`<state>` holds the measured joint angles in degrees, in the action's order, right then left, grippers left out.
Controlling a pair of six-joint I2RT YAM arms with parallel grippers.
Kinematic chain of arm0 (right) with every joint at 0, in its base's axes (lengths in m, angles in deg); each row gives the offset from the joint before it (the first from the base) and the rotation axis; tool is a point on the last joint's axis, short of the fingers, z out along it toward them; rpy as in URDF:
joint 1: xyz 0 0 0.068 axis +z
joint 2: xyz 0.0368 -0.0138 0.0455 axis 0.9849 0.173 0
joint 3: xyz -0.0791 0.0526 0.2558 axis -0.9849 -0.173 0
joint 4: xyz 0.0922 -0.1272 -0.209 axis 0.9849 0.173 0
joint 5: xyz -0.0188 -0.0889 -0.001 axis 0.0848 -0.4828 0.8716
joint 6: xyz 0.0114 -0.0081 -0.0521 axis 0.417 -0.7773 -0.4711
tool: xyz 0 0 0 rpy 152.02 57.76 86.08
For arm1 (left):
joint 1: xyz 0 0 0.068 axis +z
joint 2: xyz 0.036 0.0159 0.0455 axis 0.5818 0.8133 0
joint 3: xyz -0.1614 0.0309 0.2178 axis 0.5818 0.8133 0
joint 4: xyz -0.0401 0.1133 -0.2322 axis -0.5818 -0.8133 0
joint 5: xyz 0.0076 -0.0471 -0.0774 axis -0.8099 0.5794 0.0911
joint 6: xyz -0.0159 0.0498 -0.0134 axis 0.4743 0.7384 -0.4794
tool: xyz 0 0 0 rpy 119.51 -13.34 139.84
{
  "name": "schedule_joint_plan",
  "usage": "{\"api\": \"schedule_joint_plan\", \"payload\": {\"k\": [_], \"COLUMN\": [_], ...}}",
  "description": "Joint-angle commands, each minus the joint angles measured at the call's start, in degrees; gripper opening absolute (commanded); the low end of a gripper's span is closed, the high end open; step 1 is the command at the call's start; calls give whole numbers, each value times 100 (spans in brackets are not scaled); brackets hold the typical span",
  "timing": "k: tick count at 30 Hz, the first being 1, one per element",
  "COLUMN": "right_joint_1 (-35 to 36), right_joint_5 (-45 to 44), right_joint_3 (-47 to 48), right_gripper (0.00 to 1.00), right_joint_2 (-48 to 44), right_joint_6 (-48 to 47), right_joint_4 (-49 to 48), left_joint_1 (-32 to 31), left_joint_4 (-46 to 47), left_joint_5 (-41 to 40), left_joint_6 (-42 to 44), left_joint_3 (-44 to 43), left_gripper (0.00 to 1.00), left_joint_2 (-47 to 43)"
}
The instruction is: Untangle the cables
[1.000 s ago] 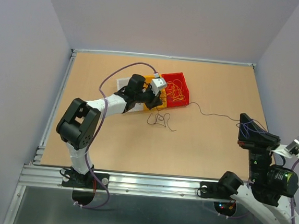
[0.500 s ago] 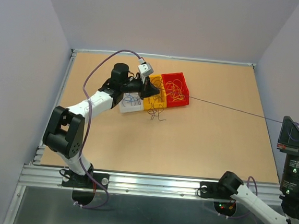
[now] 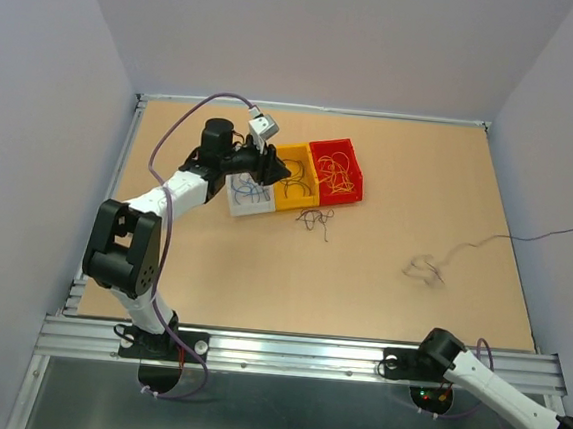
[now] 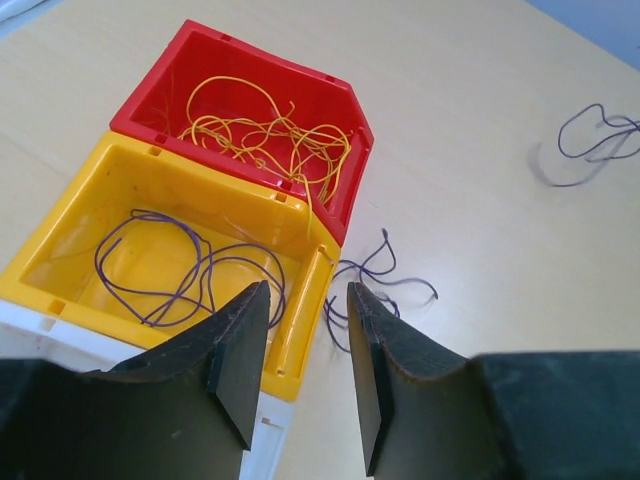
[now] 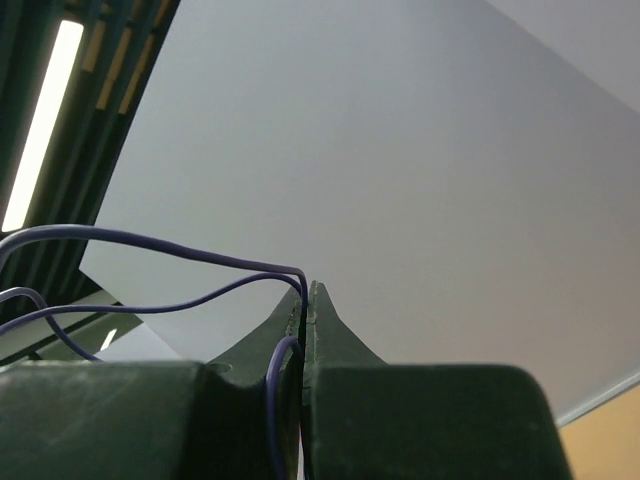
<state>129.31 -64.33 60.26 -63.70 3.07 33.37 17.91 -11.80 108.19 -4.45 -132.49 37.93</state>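
Top external: three bins in a row, white bin (image 3: 237, 206), yellow bin (image 4: 185, 168), red bin (image 4: 270, 55), cables (image 4: 265, 140) in each. On the table (image 3: 400, 174), one loose purple lot: curled tangle (image 3: 314, 218) just beside yellow bin. Held up over the table, long cable (image 3: 424, 269) stretched left-to-right toward right edge. Left gripper (image 4: 305, 300) spread, empty, over yellow bin. Right gripper (image 5: 305, 290) pressed together, pinching purple wire (image 5: 150, 243).
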Motion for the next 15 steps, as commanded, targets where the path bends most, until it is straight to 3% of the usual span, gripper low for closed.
{"api": "schedule_joint_plan", "payload": {"k": [1, 3, 7, 10, 15], "right_joint_1": [-23, -23, -23, -23, -23], "right_joint_5": [259, 285, 443, 531, 1030], "right_joint_3": [306, 385, 465, 500, 701], "right_gripper": [1, 1, 1, 0, 1], "right_joint_2": [571, 774, 976, 1125, 1844], "right_joint_6": [-26, -26, 53, 132, 387], "right_joint_4": [-119, -119, -110, -101, -84], "left_joint_1": [-52, -52, -113, -315, -640], "left_joint_4": [14, -4, -4, -4, 5], "left_joint_5": [50, 164, 769, 797, 674], "left_joint_6": [166, 175, 376, 570, 1009], "left_joint_3": [-29, -29, 23, 155, 392], "left_gripper": [43, 42, 64, 76, 86], "left_joint_2": [61, 88, 35, -140, -474]}}
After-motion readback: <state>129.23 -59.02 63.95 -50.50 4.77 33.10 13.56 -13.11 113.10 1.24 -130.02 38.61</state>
